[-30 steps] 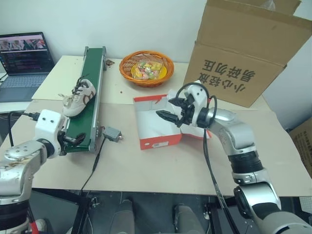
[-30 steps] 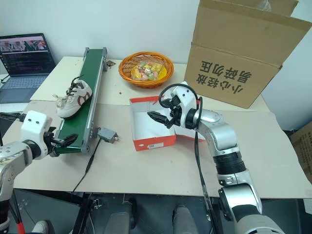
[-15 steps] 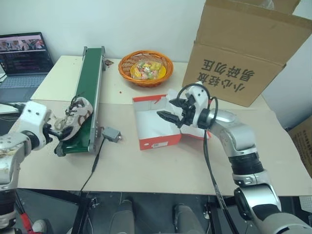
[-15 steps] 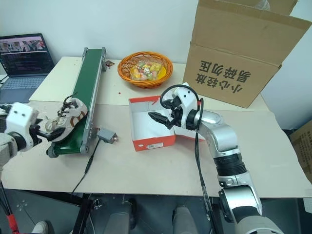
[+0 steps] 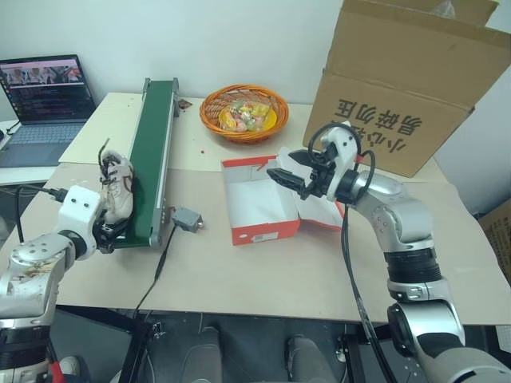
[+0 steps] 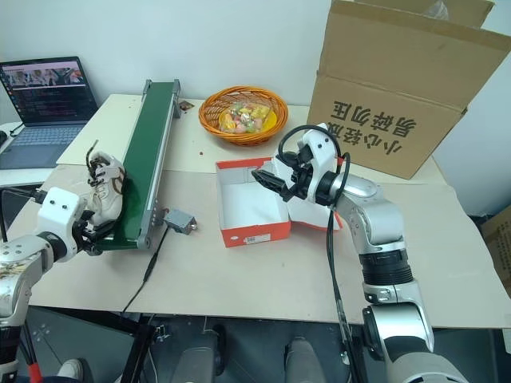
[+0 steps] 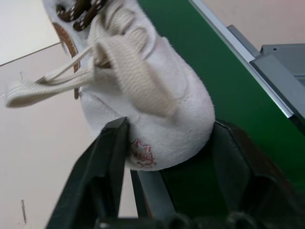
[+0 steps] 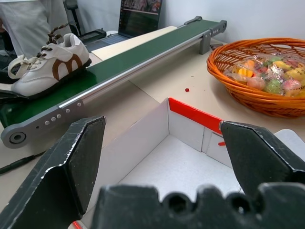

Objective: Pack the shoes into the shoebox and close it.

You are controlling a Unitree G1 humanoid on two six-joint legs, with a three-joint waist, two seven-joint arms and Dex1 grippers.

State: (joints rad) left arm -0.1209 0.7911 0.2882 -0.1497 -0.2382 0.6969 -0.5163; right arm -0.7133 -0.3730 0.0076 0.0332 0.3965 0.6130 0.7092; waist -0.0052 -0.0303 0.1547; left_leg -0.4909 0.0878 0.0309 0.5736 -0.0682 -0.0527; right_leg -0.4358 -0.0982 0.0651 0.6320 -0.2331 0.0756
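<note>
Left gripper (image 7: 167,143): my jaws are clamped on the shoe (image 7: 143,90) at its rounded end, on the green belt (image 5: 152,159).
Right gripper (image 8: 162,143): jaws wide, empty, over the open shoebox (image 5: 259,203).
Advice: lift straight, mind loose laces.
Textures: soft white leather, stiff red card.

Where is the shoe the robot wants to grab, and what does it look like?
Find the long green conveyor belt on the left side of the table. At its near end sits a small white shoe with brown trim and dark laces, and the left gripper has its black fingers on either side of the toe. It is the one shoe in view; the red shoebox beside the belt stands open.
</note>
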